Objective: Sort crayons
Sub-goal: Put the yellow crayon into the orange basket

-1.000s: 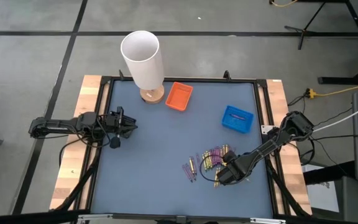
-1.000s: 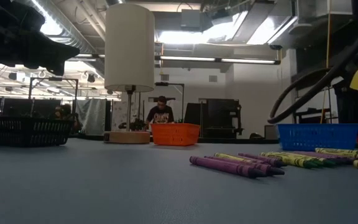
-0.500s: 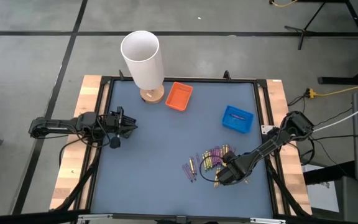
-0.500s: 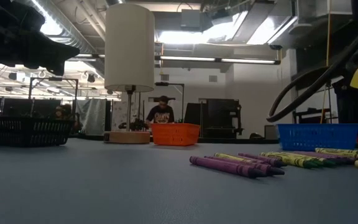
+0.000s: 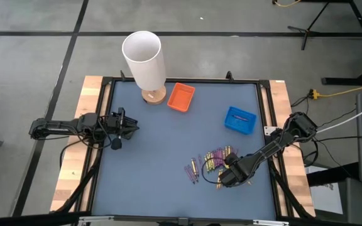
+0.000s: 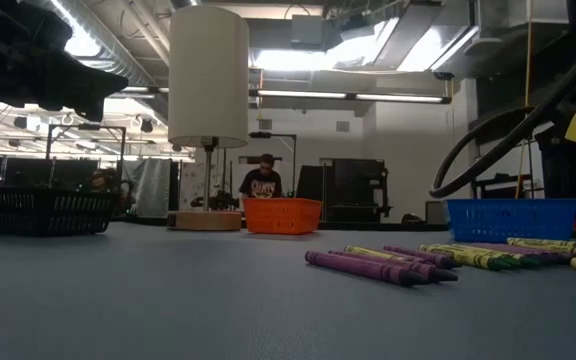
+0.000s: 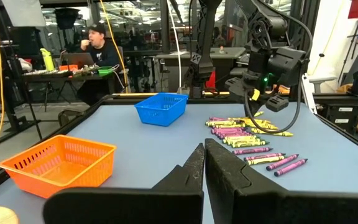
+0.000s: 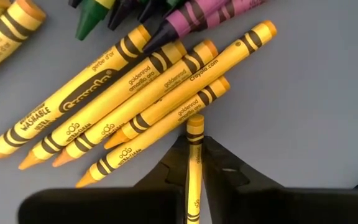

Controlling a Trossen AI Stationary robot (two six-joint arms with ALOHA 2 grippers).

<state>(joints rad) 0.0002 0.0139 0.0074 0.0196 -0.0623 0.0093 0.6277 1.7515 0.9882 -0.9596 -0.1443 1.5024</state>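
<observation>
I see yellow-gold crayons (image 8: 123, 102) with black bands and black lettering on their wrappers, beside purple crayons (image 8: 213, 14) striped in black and one dark green tip (image 8: 91, 15). My table (image 5: 156, 150) shows a grey-blue mat edged in pale wood, carrying an orange tray (image 5: 181, 96), a blue tray (image 5: 240, 119) and a white-shaded lamp (image 5: 144, 58).

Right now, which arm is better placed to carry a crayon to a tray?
Right. Its end effector is shut on a yellow crayon beside the pile; the left end effector hangs shut near the left edge.
</observation>
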